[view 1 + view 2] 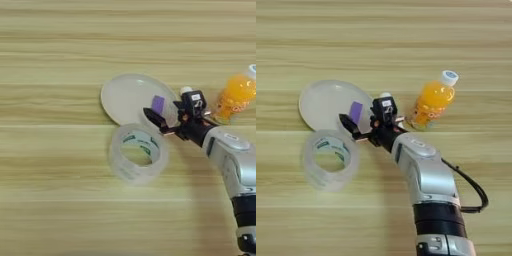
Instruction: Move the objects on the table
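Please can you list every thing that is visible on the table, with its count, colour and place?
plate: one, beige, round, left of centre on the table.
purple block: one, purple, on the right part of the plate.
tape roll: one, clear, with green print inside, just in front of the plate and overlapping its near rim.
juice bottle: one, orange with a white cap, standing upright to the right of the plate.
table: one, light wood grain, fills the view.
right gripper: one, black fingers on a silver forearm, at the plate's right rim near the purple block; a small white-topped thing shows just behind it.
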Controlling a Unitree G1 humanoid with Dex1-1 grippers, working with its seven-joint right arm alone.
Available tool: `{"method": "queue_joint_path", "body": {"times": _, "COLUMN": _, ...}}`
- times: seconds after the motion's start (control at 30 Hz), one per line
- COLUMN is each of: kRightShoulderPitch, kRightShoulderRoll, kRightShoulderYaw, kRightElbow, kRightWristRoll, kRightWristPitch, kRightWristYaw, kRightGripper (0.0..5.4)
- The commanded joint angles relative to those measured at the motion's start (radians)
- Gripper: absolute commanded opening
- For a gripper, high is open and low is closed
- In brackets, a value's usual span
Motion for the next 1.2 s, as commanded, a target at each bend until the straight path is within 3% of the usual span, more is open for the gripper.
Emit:
{"method": "queue_joint_path", "body": {"times": 0.03, "kRightShoulderPitch": -0.069, "kRightShoulderRoll": -0.03, "kRightShoulderYaw": -0.021, "kRightElbow": -0.08, "kRightWristRoll": 0.031, "kRightWristPitch": 0.025, "kRightWristYaw": 0.0, "kRightGripper": 5.38}}
{"method": "queue_joint_path", "body": {"times": 0.23, "kRightShoulderPitch": -0.073, "kRightShoulderRoll": -0.023, "kRightShoulderYaw": 0.006, "kRightElbow": -0.1, "kRightWristRoll": 0.027, "kRightWristPitch": 0.064, "kRightWristYaw": 0.004, "kRightGripper": 5.38}}
{"method": "queue_joint_path", "body": {"times": 0.4, "kRightShoulderPitch": -0.095, "kRightShoulderRoll": -0.023, "kRightShoulderYaw": 0.027, "kRightElbow": -0.046, "kRightWristRoll": 0.006, "kRightWristPitch": 0.064, "kRightWristYaw": 0.002, "kRightGripper": 5.38}}
{"method": "queue_joint_path", "body": {"times": 0.87, "kRightShoulderPitch": -0.143, "kRightShoulderRoll": -0.022, "kRightShoulderYaw": -0.018, "kRightElbow": 0.046, "kRightWristRoll": -0.02, "kRightWristPitch": 0.019, "kRightWristYaw": -0.064, "kRightGripper": 5.38}}
{"method": "queue_joint_path", "body": {"times": 1.2, "kRightShoulderPitch": -0.147, "kRightShoulderRoll": -0.023, "kRightShoulderYaw": 0.026, "kRightElbow": 0.058, "kRightWristRoll": -0.048, "kRightWristPitch": 0.043, "kRightWristYaw": -0.049, "kRightGripper": 5.38}}
